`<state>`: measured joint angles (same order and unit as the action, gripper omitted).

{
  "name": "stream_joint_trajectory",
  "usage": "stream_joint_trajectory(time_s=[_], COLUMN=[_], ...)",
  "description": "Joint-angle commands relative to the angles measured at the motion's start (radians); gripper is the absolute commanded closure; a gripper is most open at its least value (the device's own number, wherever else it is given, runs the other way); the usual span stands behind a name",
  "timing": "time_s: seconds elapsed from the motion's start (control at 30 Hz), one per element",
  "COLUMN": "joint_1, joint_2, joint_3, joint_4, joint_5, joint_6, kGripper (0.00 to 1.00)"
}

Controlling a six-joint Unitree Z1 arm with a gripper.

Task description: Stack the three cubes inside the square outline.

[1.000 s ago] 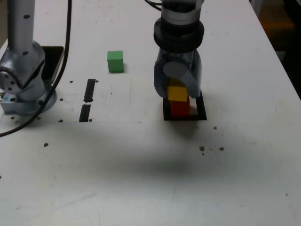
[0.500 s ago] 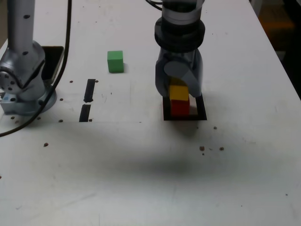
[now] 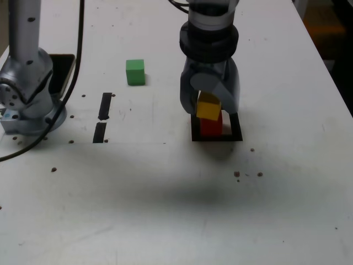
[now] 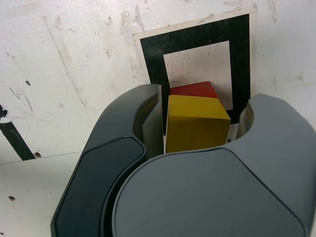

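The gripper [image 3: 209, 105] is standing part-open around the yellow cube [image 3: 208, 107], which is sitting tilted on the red cube [image 3: 210, 126] inside the square outline [image 3: 236, 134] at frame centre. The jaws appear to be releasing it there. The green cube [image 3: 135, 72] is waiting at upper left.

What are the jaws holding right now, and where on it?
Cannot tell. The small yellow cube sits tilted on the red cube between the gripper's parting jaws; a gap shows on one side, but contact on the other is unclear.

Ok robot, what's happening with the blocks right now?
End effector open around yellow block. Yellow sits tilted on red block inside square. Green block waiting, nothing blocking it.
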<state>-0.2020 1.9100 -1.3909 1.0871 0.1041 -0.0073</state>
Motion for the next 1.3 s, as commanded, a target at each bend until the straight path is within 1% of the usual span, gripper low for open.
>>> stream_joint_trajectory(time_s=[0.0,0.2,0.4,0.5,0.7,0.77,1.03,1.13,1.27], joint_1=[0.001,0.001,0.001,0.001,0.026,0.045,0.123,0.175,0.207], joint_2=[-0.008,-0.012,-0.03,-0.063,-0.171,-0.198,-0.265,-0.28,-0.283], joint_3=[-0.006,-0.016,-0.029,-0.035,-0.029,-0.011,0.086,0.16,0.22], joint_4=[0.002,0.007,0.032,0.071,0.188,0.201,0.19,0.151,0.106], joint_5=[0.0,0.005,0.024,0.046,0.108,0.115,0.119,0.118,0.118], joint_6=[0.002,0.008,0.01,0.01,0.008,0.01,0.036,0.06,0.073], kGripper=[0.28,0.22,0.2,0.19,0.19,0.19,0.19,0.19,0.18])
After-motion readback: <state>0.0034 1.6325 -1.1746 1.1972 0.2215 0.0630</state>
